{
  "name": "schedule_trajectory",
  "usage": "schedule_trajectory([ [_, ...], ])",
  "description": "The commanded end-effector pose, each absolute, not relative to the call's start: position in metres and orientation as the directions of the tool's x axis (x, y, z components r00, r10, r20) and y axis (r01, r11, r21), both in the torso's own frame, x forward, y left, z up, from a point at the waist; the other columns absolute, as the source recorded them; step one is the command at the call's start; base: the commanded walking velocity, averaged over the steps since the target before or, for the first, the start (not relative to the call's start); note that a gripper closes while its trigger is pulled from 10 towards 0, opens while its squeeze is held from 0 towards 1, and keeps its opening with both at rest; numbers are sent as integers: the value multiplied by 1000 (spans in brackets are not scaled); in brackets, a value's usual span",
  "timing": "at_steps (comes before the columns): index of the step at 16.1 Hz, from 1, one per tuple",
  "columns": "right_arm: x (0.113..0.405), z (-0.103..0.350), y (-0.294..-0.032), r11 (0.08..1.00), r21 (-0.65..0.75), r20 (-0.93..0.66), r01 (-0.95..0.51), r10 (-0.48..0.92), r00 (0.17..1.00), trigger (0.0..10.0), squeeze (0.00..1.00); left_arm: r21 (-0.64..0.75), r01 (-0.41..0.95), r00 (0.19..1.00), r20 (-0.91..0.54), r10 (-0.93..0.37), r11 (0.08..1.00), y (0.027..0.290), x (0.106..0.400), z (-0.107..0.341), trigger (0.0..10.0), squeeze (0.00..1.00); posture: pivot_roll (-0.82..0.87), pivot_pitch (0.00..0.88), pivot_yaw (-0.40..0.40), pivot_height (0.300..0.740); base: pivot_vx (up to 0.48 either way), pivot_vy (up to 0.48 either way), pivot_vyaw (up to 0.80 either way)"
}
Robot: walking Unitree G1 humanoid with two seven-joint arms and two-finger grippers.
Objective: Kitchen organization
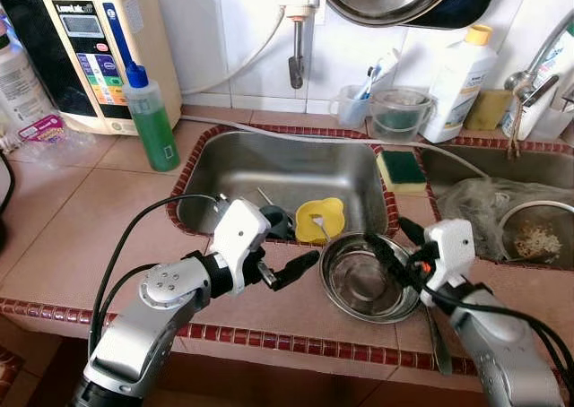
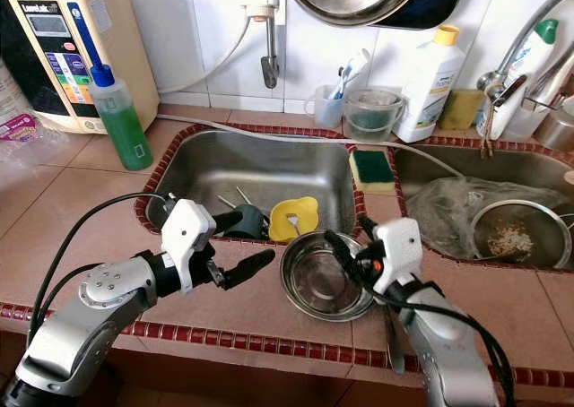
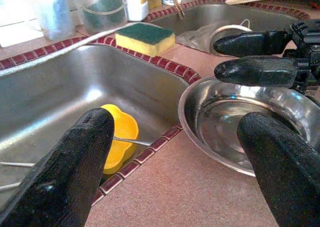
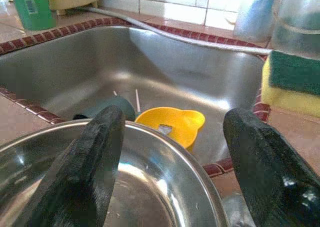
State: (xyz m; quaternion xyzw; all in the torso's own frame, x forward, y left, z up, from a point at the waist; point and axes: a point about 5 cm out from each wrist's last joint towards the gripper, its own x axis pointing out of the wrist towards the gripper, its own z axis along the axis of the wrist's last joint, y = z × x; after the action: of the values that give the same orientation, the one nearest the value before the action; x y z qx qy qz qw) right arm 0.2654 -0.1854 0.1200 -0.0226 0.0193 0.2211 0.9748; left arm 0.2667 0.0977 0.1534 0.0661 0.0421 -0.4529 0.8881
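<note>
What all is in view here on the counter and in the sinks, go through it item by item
Steel bowl: one, silver, on the counter edge between the grippers.
Yellow cup: one, in the left sink.
Dark cup: one, in the left sink beside the yellow one.
Sponge: one, green on yellow, on the divider between the sinks.
Soap bottle: one, green with blue cap, left of the sink.
White bottle: one, yellow cap, by the back wall.
Strainer: one, metal, in the right sink.
Water unit: one, cream, back left.
Left gripper: open, left of the bowl.
Right gripper: open, straddling the bowl's rim.
</note>
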Motion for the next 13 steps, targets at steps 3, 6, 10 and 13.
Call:
schedule_trajectory([
  [3, 255, 121, -180, 909, -19, -25, -415, 415, 909, 10000, 0, 89, 820, 573, -144, -807, 566, 98, 265, 153, 10000, 0, -153, 3, 30, 740, 0, 0, 0],
  [6, 254, 118, -179, 937, 4, -16, -349, 349, 937, 10000, 0, 85, 819, 574, -146, -806, 567, 98, 265, 152, 10000, 0, -165, 3, 34, 740, 0, 0, 0],
  [10, 257, 117, -180, 959, 36, -13, -282, 283, 959, 10000, 0, 85, 828, 560, -146, -815, 554, 97, 265, 153, 10000, 0, -168, 5, 35, 740, 0, 0, 0],
  [13, 255, 113, -180, 962, 60, -27, -268, 270, 963, 10000, 0, 83, 833, 553, -144, -821, 547, 96, 263, 153, 10000, 0, -167, 9, 32, 740, 0, 0, 0],
])
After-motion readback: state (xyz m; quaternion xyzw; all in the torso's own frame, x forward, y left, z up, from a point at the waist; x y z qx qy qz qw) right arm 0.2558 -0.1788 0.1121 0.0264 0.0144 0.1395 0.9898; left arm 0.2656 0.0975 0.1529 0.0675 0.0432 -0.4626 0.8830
